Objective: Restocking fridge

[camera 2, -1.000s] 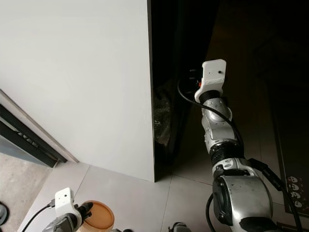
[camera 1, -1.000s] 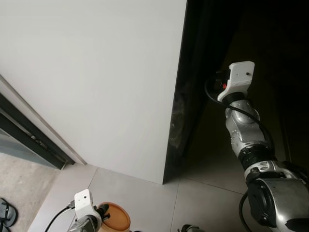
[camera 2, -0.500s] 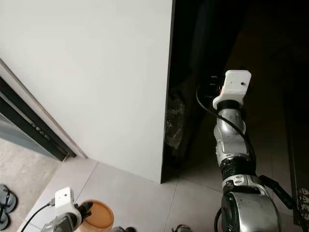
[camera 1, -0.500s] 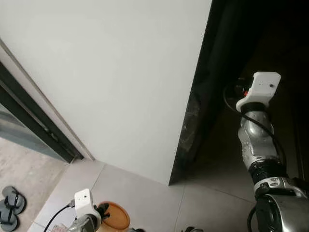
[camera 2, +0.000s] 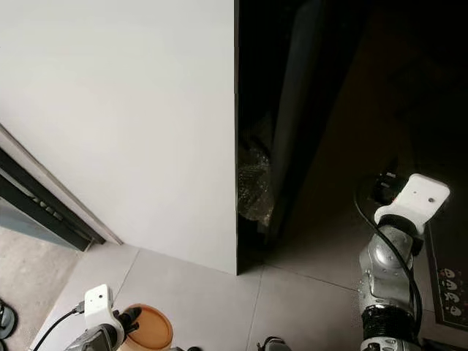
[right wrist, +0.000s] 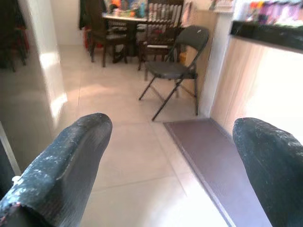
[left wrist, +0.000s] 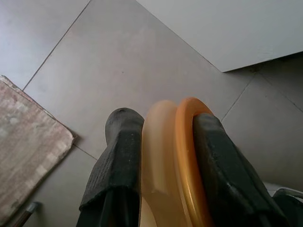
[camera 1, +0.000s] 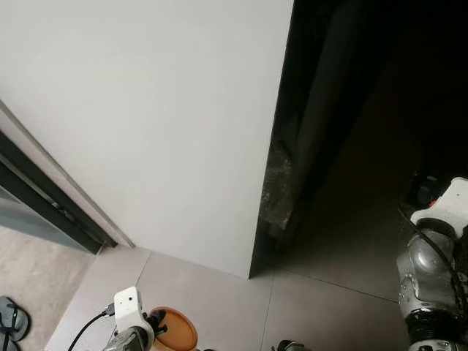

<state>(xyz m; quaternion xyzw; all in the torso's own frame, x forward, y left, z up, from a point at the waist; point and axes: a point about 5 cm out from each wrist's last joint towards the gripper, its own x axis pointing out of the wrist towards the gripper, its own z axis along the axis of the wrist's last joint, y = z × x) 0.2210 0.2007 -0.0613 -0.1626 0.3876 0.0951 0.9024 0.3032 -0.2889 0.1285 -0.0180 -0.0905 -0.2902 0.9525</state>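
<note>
**Orange-lidded container clamped edge-on in the left gripper**

The container point(left wrist: 166, 156) is a round, shallow tub of pale translucent plastic with an orange lid point(left wrist: 189, 156) fitted on. It stands on edge between the left gripper's point(left wrist: 161, 142) two black fingers point(left wrist: 118, 161): one finger presses the pale tub side, the other the lid. Its curved rim rises just past the fingertips, above the grey floor tiles.

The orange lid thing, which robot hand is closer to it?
Left. The left hand is shut on the orange lid, well above the floor. The right hand is open, off over the shadowed floor.
</note>
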